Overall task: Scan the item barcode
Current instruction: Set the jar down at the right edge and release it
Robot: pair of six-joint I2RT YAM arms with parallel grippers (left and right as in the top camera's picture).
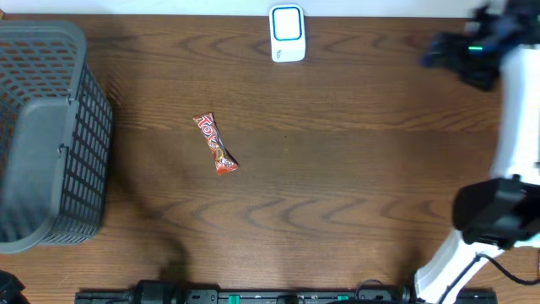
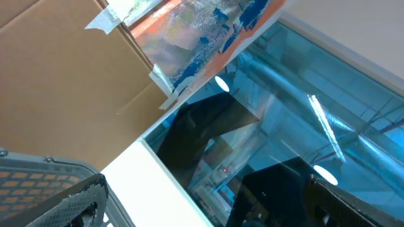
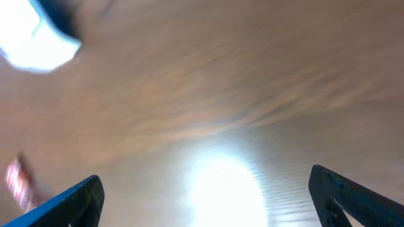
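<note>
The grey plastic basket (image 1: 89,143), with mesh walls, stands at the far left; inside I see its smooth floor. The bar (image 1: 216,143), in a shiny red wrapper, lies on the wood-grain table (image 1: 354,169), left of centre. The left gripper (image 2: 214,211) and the right gripper (image 3: 211,208) are spread wide, grasping nothing.

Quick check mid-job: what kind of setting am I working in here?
Probably a mock checkout station: a white barcode scanner stands at the far edge of a wooden table, a wrapped snack bar lies mid-table, and a grey mesh basket sits at one side.
</note>
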